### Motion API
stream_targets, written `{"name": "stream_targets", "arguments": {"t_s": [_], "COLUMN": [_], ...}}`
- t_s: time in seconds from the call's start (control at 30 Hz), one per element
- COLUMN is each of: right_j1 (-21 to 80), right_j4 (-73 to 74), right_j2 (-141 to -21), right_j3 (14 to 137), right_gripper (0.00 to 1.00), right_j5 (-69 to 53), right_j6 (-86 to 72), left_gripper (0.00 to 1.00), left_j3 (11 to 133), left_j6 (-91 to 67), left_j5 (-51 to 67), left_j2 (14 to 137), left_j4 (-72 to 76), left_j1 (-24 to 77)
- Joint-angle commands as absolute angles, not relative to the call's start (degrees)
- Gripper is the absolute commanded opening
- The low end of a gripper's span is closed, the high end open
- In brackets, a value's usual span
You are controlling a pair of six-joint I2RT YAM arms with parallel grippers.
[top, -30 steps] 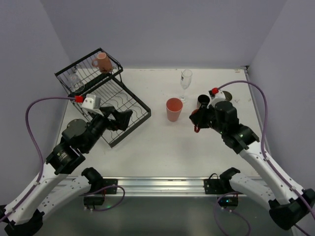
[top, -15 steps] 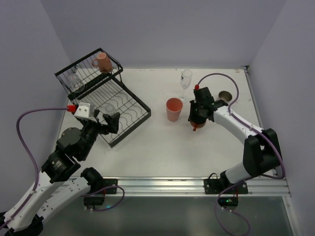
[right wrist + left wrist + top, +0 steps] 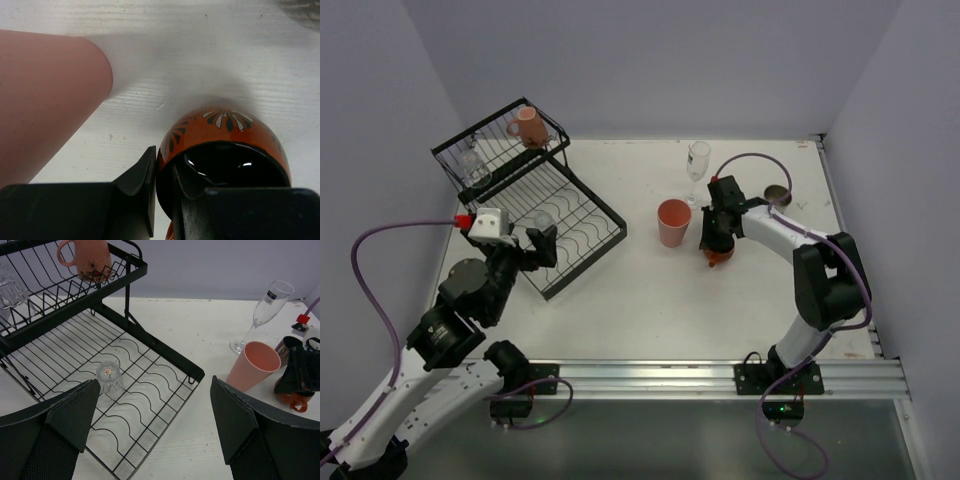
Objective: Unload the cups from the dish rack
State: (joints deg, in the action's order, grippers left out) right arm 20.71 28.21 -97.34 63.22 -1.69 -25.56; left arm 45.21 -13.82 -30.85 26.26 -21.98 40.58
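Bright even overhead light, soft shadows on the table point(image 3: 650, 300), glossy highlights inside the orange-red mug point(image 3: 220, 130), near fingers point(image 3: 65, 415) slightly blurred

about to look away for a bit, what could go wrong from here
1. The right gripper pinches the orange mug by its rim only; it could slip.
2. The tumbler stands close beside it; a sideways move may knock it or the stemmed glass.
3. The small glass sits on rack wires; the open left gripper could tip it.
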Motion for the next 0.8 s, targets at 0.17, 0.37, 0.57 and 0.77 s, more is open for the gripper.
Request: {"name": "stream_targets", "arguments": {"t_s": [0.17, 0.37, 0.57, 0.77], "right_j1": [20.65, 20.65, 20.74, 20.74], "right_j4": [23.3, 22.06, 21.45, 17.67], "right_j2": [-95.54, -91.24, -80.53, -66.64], "right_j3": [63.72, 61.53, 59.6, 53.2], "right_gripper": [0.42, 0.68, 0.75, 0.82], "right_j5": [-1.85, -2.19, -2.99, -6.15], "right_j6": [-24.87, -24.61, -24.96, -27.5], "left_gripper": [1.0, 1.0, 1.0, 1.0], "left_j3": [51.93, 64.15, 72.23, 78.3], "left_j6": [-13.19, -12.04, -12.66, -11.42], "left_j5": [-36.9, -42.36, -42.54, -45.89], "left_j2": [30.84, 38.4, 48.23, 58.33], "left_j4": [-21.09, -21.8, -21.01, -18.99], "left_j1": [40.61, 40.69, 40.61, 36.42]}}
